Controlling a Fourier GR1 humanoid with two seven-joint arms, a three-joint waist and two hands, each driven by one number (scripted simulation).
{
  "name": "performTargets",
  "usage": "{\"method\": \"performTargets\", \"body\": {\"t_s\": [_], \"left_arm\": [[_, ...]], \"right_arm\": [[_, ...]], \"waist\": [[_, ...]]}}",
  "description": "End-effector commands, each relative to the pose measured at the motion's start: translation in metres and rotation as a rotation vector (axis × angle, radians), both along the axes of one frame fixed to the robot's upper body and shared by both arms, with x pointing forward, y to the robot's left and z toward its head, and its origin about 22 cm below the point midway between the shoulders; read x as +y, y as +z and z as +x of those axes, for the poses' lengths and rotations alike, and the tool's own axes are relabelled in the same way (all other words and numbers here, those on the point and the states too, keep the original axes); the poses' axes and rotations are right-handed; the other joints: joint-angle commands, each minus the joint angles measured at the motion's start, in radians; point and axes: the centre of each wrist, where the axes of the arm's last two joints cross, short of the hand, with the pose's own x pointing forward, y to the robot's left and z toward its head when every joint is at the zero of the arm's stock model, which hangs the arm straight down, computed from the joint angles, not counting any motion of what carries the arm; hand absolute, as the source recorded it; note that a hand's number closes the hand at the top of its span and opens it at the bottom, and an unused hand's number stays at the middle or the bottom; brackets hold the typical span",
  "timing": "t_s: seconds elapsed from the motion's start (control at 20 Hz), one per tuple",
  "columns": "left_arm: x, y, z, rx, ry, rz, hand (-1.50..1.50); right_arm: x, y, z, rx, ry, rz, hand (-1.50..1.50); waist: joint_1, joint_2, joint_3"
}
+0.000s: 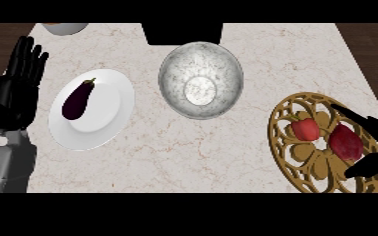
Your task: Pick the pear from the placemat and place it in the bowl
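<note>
While the left hand (21,87) rests at the left edge of the view with its fingers straight and pointing up, holding nothing, the right hand (359,142) is at the right edge, over the placemat (284,130). This hand is only partly visible: one dark finger goes above the pear (345,142) and another dark part lies below it, so the fingers stand on both sides of the fruit. I cannot tell if they already touch it or clamp it.

The pear is dark red and lies on the round wooden placemat, between the parts of the right hand. Just to the left of this hand, on the same placemat, is a red pepper (305,129), close beside the pear.

The bowl (201,80) is metal and stands well to the left of the right hand and further from the robot; nothing is seen inside it. Near the left hand, just to its right, is a white plate (111,115) with an eggplant (78,100) lying on it. Beyond the left hand, at the far edge of the counter (221,155), a part of a pale dish (65,27) is seen.
</note>
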Motion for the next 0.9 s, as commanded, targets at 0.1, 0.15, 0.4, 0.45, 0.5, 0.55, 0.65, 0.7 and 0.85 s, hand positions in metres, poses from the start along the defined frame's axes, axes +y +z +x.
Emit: {"method": "performTargets", "body": {"t_s": [0.1,0.15,0.4,0.45,0.5,0.55,0.65,0.7,0.85], "left_arm": [[-0.002,0.004,0.000,0.013,0.007,0.018,0.00],[0.008,0.004,-0.002,0.013,-0.005,0.006,0.00],[-0.004,-0.004,0.000,-0.007,0.004,0.008,0.00],[0.003,0.002,-0.006,0.005,-0.003,-0.006,0.00],[0.009,0.011,-0.007,0.000,0.000,0.013,0.00],[0.002,0.001,0.007,-0.020,0.002,0.003,0.00],[-0.007,0.009,0.001,-0.002,-0.017,0.000,0.00],[-0.013,0.000,0.006,-0.012,-0.074,0.017,0.00],[-0.026,0.012,0.013,-0.047,-0.124,-0.002,0.00]], "right_arm": [[0.020,-0.010,0.012,-0.136,0.000,0.021,1.50],[-0.006,-0.017,0.000,-0.147,0.008,0.000,1.50],[0.012,-0.013,0.006,-0.174,0.011,-0.015,1.50],[-0.001,-0.008,0.001,-0.197,0.022,-0.016,1.50],[0.008,-0.029,-0.001,-0.185,0.011,-0.018,1.50],[-0.010,-0.008,0.003,-0.220,0.016,0.004,1.50],[-0.004,0.006,0.033,-0.221,0.121,-0.106,1.50],[-0.013,0.047,0.054,-0.264,0.155,-0.164,1.50],[-0.007,0.097,0.077,-0.299,0.329,-0.345,1.50]], "waist": [[-0.002,0.000,0.000],[0.001,0.001,0.001],[-0.003,0.000,0.000],[-0.002,-0.001,0.000],[0.000,0.000,0.000],[-0.003,0.000,0.000],[0.022,0.005,0.002],[0.060,0.021,0.004],[0.143,0.045,0.005]]}}
